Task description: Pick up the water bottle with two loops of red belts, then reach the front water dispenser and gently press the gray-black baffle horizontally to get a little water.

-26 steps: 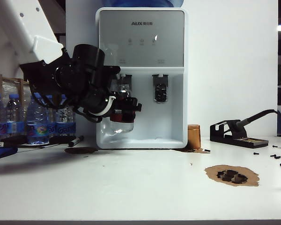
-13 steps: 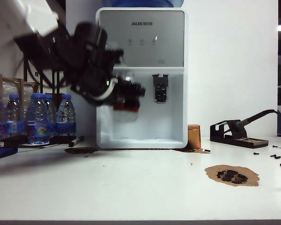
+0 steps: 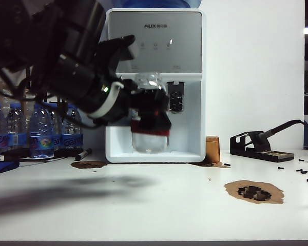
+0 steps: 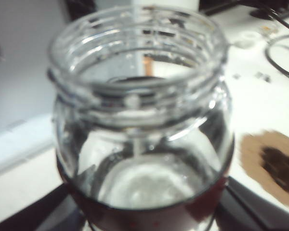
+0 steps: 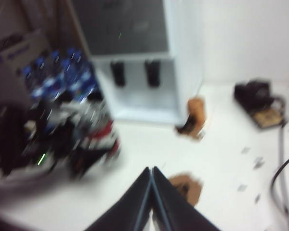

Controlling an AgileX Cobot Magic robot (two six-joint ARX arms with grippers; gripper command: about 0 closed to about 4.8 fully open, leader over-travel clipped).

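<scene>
My left gripper point(image 3: 151, 111) is shut on the water bottle point(image 3: 150, 139), a clear wide-mouthed jar with dark red bands. It hangs upright in the air in front of the water dispenser point(image 3: 154, 46), near its left tap. The left wrist view looks down into the open bottle point(image 4: 139, 120), with a dark finger point(image 4: 253, 207) at its side. The arm hides the baffle in the exterior view. In the blurred right wrist view the baffle point(image 5: 118, 73) shows, with the bottle point(image 5: 98, 132) well short of the dispenser point(image 5: 135, 29). My right gripper point(image 5: 151, 169) is shut and empty above the table.
Several blue-capped bottles point(image 3: 41, 128) and a marker point(image 3: 83, 153) stand left of the dispenser. To its right are a copper cup point(image 3: 212, 149) and a soldering stand point(image 3: 259, 146). A brown patch with black parts point(image 3: 254, 191) and loose screws point(image 3: 303, 171) lie on the white table.
The left arm has pulled the bottle away from the dispenser's left tap, first lifting it, then bringing it toward the camera and slightly right. The right gripper stays shut.
</scene>
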